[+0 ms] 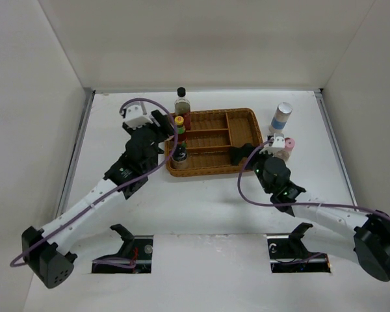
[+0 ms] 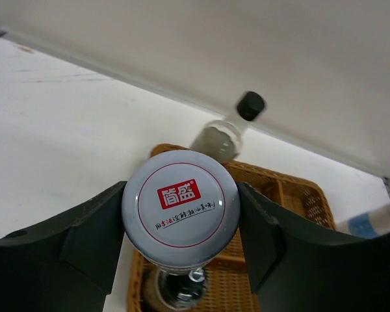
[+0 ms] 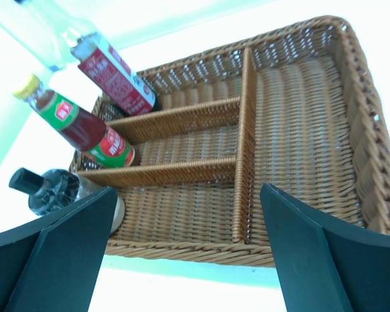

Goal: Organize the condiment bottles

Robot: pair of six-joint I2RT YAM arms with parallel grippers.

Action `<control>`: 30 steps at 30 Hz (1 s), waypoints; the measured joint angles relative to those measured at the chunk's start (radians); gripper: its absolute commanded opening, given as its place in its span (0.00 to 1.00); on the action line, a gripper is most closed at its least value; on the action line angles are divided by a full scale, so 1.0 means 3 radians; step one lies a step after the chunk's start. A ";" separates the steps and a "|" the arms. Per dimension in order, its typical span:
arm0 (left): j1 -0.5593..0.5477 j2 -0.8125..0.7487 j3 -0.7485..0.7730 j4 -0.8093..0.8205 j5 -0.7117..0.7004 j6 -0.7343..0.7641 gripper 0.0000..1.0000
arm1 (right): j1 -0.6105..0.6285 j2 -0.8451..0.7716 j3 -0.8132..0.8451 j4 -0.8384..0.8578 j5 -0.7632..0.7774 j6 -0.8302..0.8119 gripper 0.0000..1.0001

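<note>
Right end effector (image 3: pixel 187 192): yours stands wide open and holds nothing, facing the wicker tray (image 3: pixel 299 130) from its right end.
Dark squat bottle (image 3: pixel 52 188): black cap, dark body. It stands at the left end of the tray's nearest long compartment.
Pink-lidded jar (image 1: pixel 288 144): on the table (image 1: pixel 201 208) just right of the tray, beside your right wrist.
Left end effector (image 2: pixel 181 195): closed on the lavender-lidded jar (image 2: pixel 182 224), one finger against each side of the lid, at the tray's left end.
Lid writing: you see a red patch with two white Chinese characters inside a thin red ring. The line of script below is too small to read.
Red yellow-capped sauce bottle (image 3: pixel 78 123): green-and-red label, unreadable. It is at the left end of the middle compartment.
White blue-banded cylinder (image 1: pixel 281 117): on the table beyond the pink-lidded jar, near the tray's far right corner.
Tall clear black-capped bottle (image 1: pixel 181 104): red label, text illegible. It is at the left end of the far compartment.
</note>
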 measured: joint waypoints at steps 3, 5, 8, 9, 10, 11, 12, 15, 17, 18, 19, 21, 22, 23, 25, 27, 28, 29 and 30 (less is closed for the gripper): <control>-0.0324 0.0285 0.0175 0.0089 -0.0028 0.0042 0.29 | -0.0011 -0.0146 -0.0066 0.0013 0.0107 0.0014 0.87; -0.0500 0.0585 0.0334 0.0164 -0.0013 0.0062 0.29 | -0.0050 -0.0262 -0.0127 0.0024 0.0183 0.0039 0.71; -0.0676 0.1111 0.0601 0.0300 0.0075 0.0084 0.29 | -0.0151 -0.0415 -0.0209 0.0022 0.0299 0.0107 0.48; -0.0712 0.1289 0.0688 0.0334 0.0113 0.0086 0.29 | -0.0184 -0.0455 -0.0229 0.0022 0.0331 0.0135 0.45; -0.0738 0.1462 0.0774 0.0365 0.0145 0.0093 0.29 | -0.0214 -0.0490 -0.0244 0.0015 0.0360 0.0160 0.43; -0.0750 0.1626 0.0858 0.0385 0.0183 0.0100 0.29 | -0.0244 -0.0524 -0.0256 0.0004 0.0389 0.0187 0.43; -0.0752 0.1771 0.0933 0.0401 0.0217 0.0112 0.29 | -0.0268 -0.0551 -0.0258 -0.0009 0.0407 0.0212 0.44; -0.0743 0.2204 0.1188 0.0420 0.0304 0.0140 0.29 | -0.0332 -0.0637 -0.0287 -0.0013 0.0444 0.0278 0.51; -0.0741 0.2468 0.1358 0.0439 0.0361 0.0161 0.29 | -0.0352 -0.0680 -0.0303 -0.0024 0.0460 0.0303 0.54; -0.0738 0.2583 0.1433 0.0451 0.0379 0.0178 0.29 | -0.0355 -0.0696 -0.0310 -0.0024 0.0463 0.0314 0.55; -0.0735 0.2678 0.1497 0.0463 0.0397 0.0188 0.29 | -0.0356 -0.0716 -0.0322 -0.0024 0.0467 0.0324 0.56; -0.0732 0.2851 0.1600 0.0491 0.0430 0.0215 0.30 | -0.0364 -0.0739 -0.0343 -0.0025 0.0468 0.0334 0.57; -0.0722 0.2909 0.1628 0.0504 0.0445 0.0224 0.30 | -0.0370 -0.0739 -0.0348 -0.0027 0.0468 0.0338 0.58; -0.0720 0.2967 0.1653 0.0512 0.0463 0.0230 0.30 | -0.0373 -0.0736 -0.0348 -0.0028 0.0469 0.0341 0.58; -0.0708 0.3061 0.1681 0.0542 0.0482 0.0242 0.30 | -0.0374 -0.0736 -0.0350 -0.0027 0.0469 0.0347 0.58; -0.0687 0.3143 0.1700 0.0572 0.0492 0.0251 0.30 | -0.0375 -0.0736 -0.0350 -0.0028 0.0469 0.0348 0.58; -0.0673 0.3184 0.1704 0.0591 0.0495 0.0251 0.30 | -0.0375 -0.0736 -0.0350 -0.0027 0.0469 0.0348 0.58; -0.0656 0.3220 0.1705 0.0607 0.0496 0.0251 0.30 | -0.0375 -0.0736 -0.0350 -0.0027 0.0469 0.0348 0.58; -0.0640 0.3255 0.1705 0.0618 0.0496 0.0252 0.30 | -0.0375 -0.0736 -0.0350 -0.0028 0.0469 0.0348 0.59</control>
